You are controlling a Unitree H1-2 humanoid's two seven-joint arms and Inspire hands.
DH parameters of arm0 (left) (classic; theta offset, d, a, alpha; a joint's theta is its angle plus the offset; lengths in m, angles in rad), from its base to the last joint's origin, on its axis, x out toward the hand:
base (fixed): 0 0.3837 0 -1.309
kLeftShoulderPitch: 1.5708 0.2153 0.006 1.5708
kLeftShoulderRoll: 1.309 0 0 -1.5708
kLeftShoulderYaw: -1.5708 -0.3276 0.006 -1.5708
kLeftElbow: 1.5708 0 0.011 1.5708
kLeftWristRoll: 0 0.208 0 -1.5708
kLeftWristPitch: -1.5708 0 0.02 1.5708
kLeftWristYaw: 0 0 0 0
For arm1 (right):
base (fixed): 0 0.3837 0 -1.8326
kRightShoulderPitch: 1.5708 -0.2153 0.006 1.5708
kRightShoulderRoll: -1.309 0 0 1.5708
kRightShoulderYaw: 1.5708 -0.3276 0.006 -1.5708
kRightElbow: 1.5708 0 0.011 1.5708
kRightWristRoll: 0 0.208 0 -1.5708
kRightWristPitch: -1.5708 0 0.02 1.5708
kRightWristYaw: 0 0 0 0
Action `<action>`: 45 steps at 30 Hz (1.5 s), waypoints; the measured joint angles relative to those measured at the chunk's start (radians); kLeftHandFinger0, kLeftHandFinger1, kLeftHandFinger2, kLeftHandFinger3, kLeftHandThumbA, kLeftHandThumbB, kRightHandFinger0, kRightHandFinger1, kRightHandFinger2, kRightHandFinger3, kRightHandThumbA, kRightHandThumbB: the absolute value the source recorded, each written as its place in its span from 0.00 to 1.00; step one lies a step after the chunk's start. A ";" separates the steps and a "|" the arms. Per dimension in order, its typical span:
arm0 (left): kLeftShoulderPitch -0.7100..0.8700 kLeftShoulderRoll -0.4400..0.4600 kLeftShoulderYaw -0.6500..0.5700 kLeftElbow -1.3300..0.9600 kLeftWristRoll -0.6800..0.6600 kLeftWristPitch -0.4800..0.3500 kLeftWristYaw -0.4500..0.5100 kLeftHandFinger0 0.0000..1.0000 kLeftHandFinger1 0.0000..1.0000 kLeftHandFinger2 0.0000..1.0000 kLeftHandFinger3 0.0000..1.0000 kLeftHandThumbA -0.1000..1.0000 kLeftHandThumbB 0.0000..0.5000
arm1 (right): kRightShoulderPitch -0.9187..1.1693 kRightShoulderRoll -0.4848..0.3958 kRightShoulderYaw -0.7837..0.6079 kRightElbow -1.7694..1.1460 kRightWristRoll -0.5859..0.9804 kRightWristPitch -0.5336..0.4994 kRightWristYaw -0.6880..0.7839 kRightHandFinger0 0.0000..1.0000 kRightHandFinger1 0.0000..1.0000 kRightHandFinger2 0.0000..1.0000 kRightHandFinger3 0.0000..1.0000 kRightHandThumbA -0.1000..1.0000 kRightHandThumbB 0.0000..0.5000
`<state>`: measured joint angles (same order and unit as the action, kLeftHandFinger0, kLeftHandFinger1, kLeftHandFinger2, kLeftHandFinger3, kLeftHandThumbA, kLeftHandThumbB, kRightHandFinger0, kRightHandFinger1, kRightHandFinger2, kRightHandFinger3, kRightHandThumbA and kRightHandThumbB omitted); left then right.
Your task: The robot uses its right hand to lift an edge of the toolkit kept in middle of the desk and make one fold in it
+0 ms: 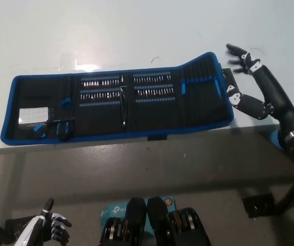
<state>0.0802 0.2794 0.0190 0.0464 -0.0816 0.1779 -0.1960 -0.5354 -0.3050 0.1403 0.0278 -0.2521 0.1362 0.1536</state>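
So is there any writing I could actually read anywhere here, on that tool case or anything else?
"tp-l": pale letters, cut off, on the teal box on the floor under the desk.
The white card in the toolkit: too blurred to tell whether it bears any text.
The screwdriver bits: too small to show any markings.

We find the toolkit (117, 105) lying unrolled on the desk (137, 31), spanning left to right along the near edge, with its right end raised off the surface. Our right hand (252, 87) sits over the desk just beside that raised right end, fingers spread, holding nothing. Our left hand (52, 228) rests well apart, below the desk edge at the lower left of the head view.
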 measured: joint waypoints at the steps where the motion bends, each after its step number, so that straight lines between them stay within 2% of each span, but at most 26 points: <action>1: 0.000 -0.002 0.000 0.000 0.000 0.000 0.000 0.40 0.34 0.31 0.38 1.00 1.00 | -0.008 0.001 0.000 0.019 -0.010 0.008 -0.003 1.00 1.00 1.00 1.00 0.47 0.72; 3: -0.001 -0.004 0.000 -0.002 0.000 0.002 0.000 0.40 0.34 0.33 0.39 1.00 1.00 | -0.018 0.002 0.002 0.046 -0.028 0.027 -0.008 1.00 1.00 1.00 1.00 0.52 0.76; 7: -0.001 -0.006 0.000 -0.001 0.000 0.002 0.000 0.36 0.34 0.32 0.37 1.00 1.00 | -0.028 0.016 0.005 0.093 -0.063 0.063 -0.024 1.00 1.00 1.00 1.00 0.52 0.77; 11: -0.001 -0.012 0.001 -0.001 0.001 0.002 0.000 0.38 0.34 0.31 0.36 1.00 1.00 | -0.030 0.041 0.002 0.150 -0.087 0.076 -0.050 1.00 1.00 1.00 1.00 0.51 0.76; 14: -0.001 -0.015 0.003 -0.001 0.000 0.002 0.000 0.39 0.34 0.30 0.35 1.00 1.00 | -0.029 0.071 -0.008 0.202 -0.099 0.086 -0.079 1.00 1.00 1.00 1.00 0.57 0.77; 15: -0.001 -0.016 0.005 -0.001 0.000 0.002 0.000 0.36 0.32 0.29 0.34 1.00 1.00 | -0.028 0.082 -0.010 0.217 -0.102 0.089 -0.087 1.00 1.00 1.00 1.00 0.54 0.74; 18: -0.001 -0.019 0.007 -0.001 0.000 0.002 0.000 0.36 0.32 0.28 0.35 1.00 1.00 | -0.017 0.119 -0.024 0.246 -0.100 0.094 -0.111 1.00 1.00 1.00 1.00 0.52 0.73; 20: 0.000 -0.022 0.007 -0.001 0.000 0.002 0.000 0.37 0.32 0.28 0.34 1.00 1.00 | -0.004 0.146 -0.027 0.265 -0.100 0.098 -0.126 1.00 1.00 1.00 1.00 0.51 0.71; 21: -0.001 -0.023 0.007 -0.001 0.001 0.002 0.000 0.39 0.34 0.31 0.37 1.00 1.00 | 0.002 0.155 -0.026 0.273 -0.100 0.098 -0.130 1.00 1.00 1.00 1.00 0.49 0.70; 22: -0.001 -0.025 0.007 -0.001 0.001 0.002 0.000 0.36 0.32 0.30 0.36 1.00 1.00 | 0.011 0.171 -0.026 0.292 -0.100 0.098 -0.139 1.00 1.00 1.00 1.00 0.48 0.69; 26: 0.002 -0.029 0.007 -0.001 0.000 0.001 0.000 0.35 0.32 0.29 0.36 1.00 1.00 | 0.029 0.208 -0.025 0.315 -0.103 0.088 -0.177 1.00 1.00 1.00 1.00 0.52 0.69; 27: 0.002 -0.030 0.007 -0.001 0.000 0.001 0.000 0.35 0.32 0.30 0.36 1.00 1.00 | 0.029 0.213 -0.025 0.322 -0.105 0.085 -0.188 1.00 1.00 1.00 1.00 0.48 0.66; 28: 0.003 -0.030 0.007 -0.001 0.000 0.001 0.000 0.35 0.32 0.30 0.36 1.00 1.00 | 0.029 0.217 -0.025 0.325 -0.106 0.081 -0.198 1.00 1.00 1.00 1.00 0.48 0.66; 30: 0.005 -0.030 0.008 -0.001 0.000 0.001 0.000 0.41 0.33 0.30 0.34 1.00 1.00 | 0.029 0.228 -0.026 0.329 -0.108 0.078 -0.216 1.00 1.00 1.00 1.00 0.43 0.64; 32: 0.006 -0.030 0.008 -0.001 0.000 0.001 0.000 0.39 0.32 0.29 0.34 1.00 1.00 | 0.029 0.240 -0.029 0.337 -0.110 0.071 -0.238 1.00 1.00 1.00 1.00 0.41 0.65; 34: 0.005 -0.031 0.008 -0.001 0.000 0.001 0.000 0.38 0.31 0.28 0.35 1.00 1.00 | 0.030 0.250 -0.036 0.345 -0.109 0.063 -0.255 1.00 1.00 1.00 1.00 0.35 0.62; 35: 0.005 -0.032 0.008 -0.001 0.000 0.001 0.000 0.38 0.32 0.28 0.35 1.00 1.00 | 0.030 0.256 -0.041 0.349 -0.107 0.057 -0.262 1.00 1.00 1.00 1.00 0.27 0.64; 36: 0.005 -0.032 0.009 -0.001 0.000 0.000 0.000 0.38 0.32 0.28 0.34 1.00 1.00 | 0.031 0.267 -0.049 0.356 -0.103 0.045 -0.273 0.66 0.76 0.99 1.00 0.16 0.54; 37: 0.005 -0.033 0.009 -0.001 0.000 0.000 0.000 0.38 0.32 0.27 0.34 1.00 1.00 | 0.031 0.280 -0.067 0.365 -0.092 0.026 -0.282 0.38 0.42 0.66 1.00 0.13 0.46; 38: 0.006 -0.033 0.009 -0.001 0.000 0.000 0.000 0.37 0.32 0.27 0.34 1.00 1.00 | 0.031 0.290 -0.084 0.370 -0.075 0.010 -0.283 0.21 0.25 0.51 1.00 0.12 0.47; 39: 0.007 -0.033 0.010 -0.002 0.001 0.000 0.000 0.36 0.31 0.26 0.33 1.00 1.00 | 0.032 0.303 -0.105 0.373 -0.055 -0.007 -0.283 0.07 0.08 0.31 1.00 0.12 0.45; 40: 0.008 -0.033 0.010 -0.002 0.001 0.000 0.000 0.35 0.31 0.26 0.34 1.00 1.00 | 0.032 0.311 -0.121 0.375 -0.037 -0.019 -0.283 0.00 0.00 0.12 1.00 0.10 0.45; 41: 0.009 -0.033 0.010 -0.002 0.001 0.000 0.000 0.35 0.31 0.27 0.34 1.00 1.00 | 0.032 0.313 -0.126 0.376 -0.028 -0.027 -0.282 0.00 0.00 0.01 1.00 0.08 0.46; 42: 0.010 -0.033 0.010 -0.001 0.000 -0.002 0.000 0.34 0.31 0.27 0.35 1.00 1.00 | 0.034 0.319 -0.138 0.378 -0.005 -0.046 -0.280 0.00 0.00 0.00 1.00 0.04 0.46; 44: 0.009 -0.033 0.011 -0.001 0.000 -0.004 -0.001 0.36 0.32 0.28 0.35 1.00 1.00 | 0.033 0.332 -0.152 0.382 0.023 -0.067 -0.279 0.00 0.00 0.00 1.00 0.00 0.30; 45: 0.009 -0.033 0.011 -0.001 0.000 -0.005 -0.001 0.37 0.32 0.28 0.35 1.00 1.00 | 0.032 0.342 -0.158 0.386 0.038 -0.079 -0.278 0.00 0.00 0.00 1.00 0.00 0.30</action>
<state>0.0894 0.2463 0.0300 0.0457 -0.0819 0.1725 -0.1966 -0.5035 0.0370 -0.0176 0.4137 -0.2144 0.0569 -0.1247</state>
